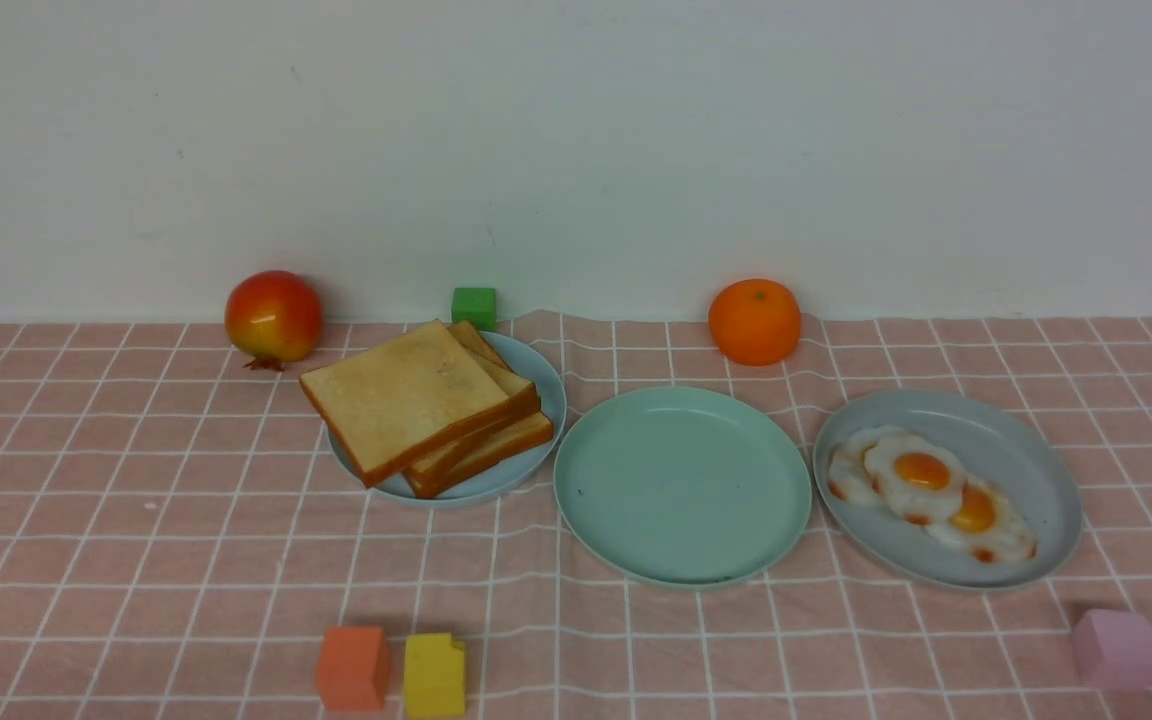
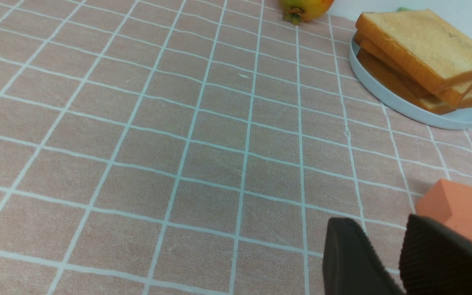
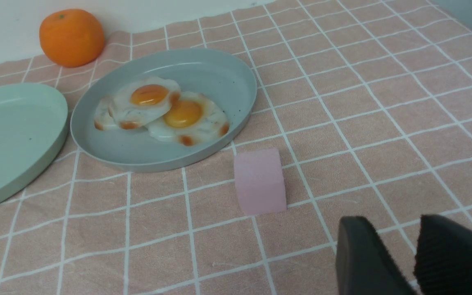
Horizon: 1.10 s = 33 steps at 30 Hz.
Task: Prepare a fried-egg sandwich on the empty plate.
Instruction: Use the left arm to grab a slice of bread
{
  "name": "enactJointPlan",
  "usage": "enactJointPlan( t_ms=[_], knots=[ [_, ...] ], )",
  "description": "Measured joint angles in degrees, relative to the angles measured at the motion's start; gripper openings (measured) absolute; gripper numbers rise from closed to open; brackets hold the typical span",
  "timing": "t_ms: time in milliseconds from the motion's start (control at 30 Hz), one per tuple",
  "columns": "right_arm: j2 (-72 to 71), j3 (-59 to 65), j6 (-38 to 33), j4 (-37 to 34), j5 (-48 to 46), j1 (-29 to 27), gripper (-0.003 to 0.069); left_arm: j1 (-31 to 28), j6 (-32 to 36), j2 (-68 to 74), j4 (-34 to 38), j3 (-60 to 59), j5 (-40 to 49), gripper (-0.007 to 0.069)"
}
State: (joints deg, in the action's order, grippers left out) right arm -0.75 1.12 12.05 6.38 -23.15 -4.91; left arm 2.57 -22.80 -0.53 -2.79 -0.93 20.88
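Front view sets the mint-green plate (image 1: 681, 485) bare at the middle of the pink checked tablecloth (image 1: 136, 550), between two loaded plates. To its left, a pale blue plate (image 1: 496, 487) carries a fanned stack of toast slices (image 1: 406, 400), the top slice overhanging the rim. To its right, a grey-blue oval plate (image 1: 1041, 470) holds overlapping fried eggs (image 1: 921, 475) with orange yolks. Near the wall stand a pomegranate (image 1: 273, 315), a green cube (image 1: 474, 306) and an orange (image 1: 754, 321). Toward the near edge, an orange block (image 1: 352, 667) and a yellow block (image 1: 433, 675) sit just beside each other, and a pink block (image 1: 1116, 650) sits near the oval plate. Neither arm shows in this view. Left wrist view shows the left gripper (image 2: 383, 223) over the cloth near the orange block, its dark fingers part open and empty. Right wrist view shows the right gripper (image 3: 395, 223) near the pink block, fingers likewise part open, holding nothing.
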Motion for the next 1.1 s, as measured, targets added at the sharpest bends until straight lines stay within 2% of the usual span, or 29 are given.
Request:
enactJointPlan(
  t_ms=[967, 1100],
  knots=[
    [0.0, 0.0, 0.0, 0.0, 0.0, 0.0, 0.0239, 0.0, 0.0, 0.0, 0.0, 0.0, 0.0, 0.0241],
    [0.0, 0.0, 0.0, 0.0, 0.0, 0.0, 0.0239, 0.0, -0.2, 0.0, 1.6, -0.5, -3.2, 0.0241]
  ],
)
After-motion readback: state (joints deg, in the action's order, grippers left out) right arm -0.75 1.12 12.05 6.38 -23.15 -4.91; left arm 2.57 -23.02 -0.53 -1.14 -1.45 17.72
